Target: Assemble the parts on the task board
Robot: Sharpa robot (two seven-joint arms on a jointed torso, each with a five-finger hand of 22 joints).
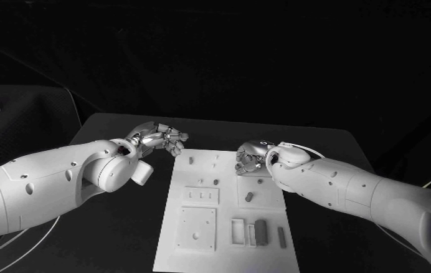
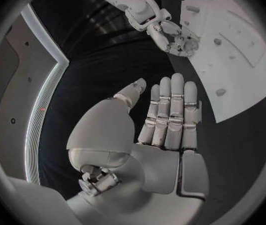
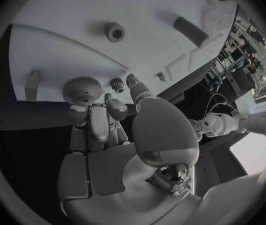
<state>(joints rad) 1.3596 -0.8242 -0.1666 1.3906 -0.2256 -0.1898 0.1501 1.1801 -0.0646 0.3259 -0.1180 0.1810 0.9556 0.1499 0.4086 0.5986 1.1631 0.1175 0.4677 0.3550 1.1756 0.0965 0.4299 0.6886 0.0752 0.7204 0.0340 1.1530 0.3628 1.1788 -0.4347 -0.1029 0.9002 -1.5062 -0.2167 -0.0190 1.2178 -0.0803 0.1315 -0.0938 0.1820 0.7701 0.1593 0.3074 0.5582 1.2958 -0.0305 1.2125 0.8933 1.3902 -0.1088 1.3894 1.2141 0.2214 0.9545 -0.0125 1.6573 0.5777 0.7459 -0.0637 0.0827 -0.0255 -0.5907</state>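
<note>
While the left hand [image 1: 160,140] hovers with straight, empty fingers just off the task board's [image 1: 269,254] far left corner, the right hand [image 1: 252,158] grips a round knurled part [image 3: 82,89] over its far end.

Black table [image 1: 117,129] fills the lower part of the head view, its far edge running straight across against a dark backdrop. Down by the table's near left corner, a thin pale cable [image 1: 34,239] curves off past the left edge. Another thin line [image 1: 54,86] slants through the darkness beyond the far left corner.
</note>
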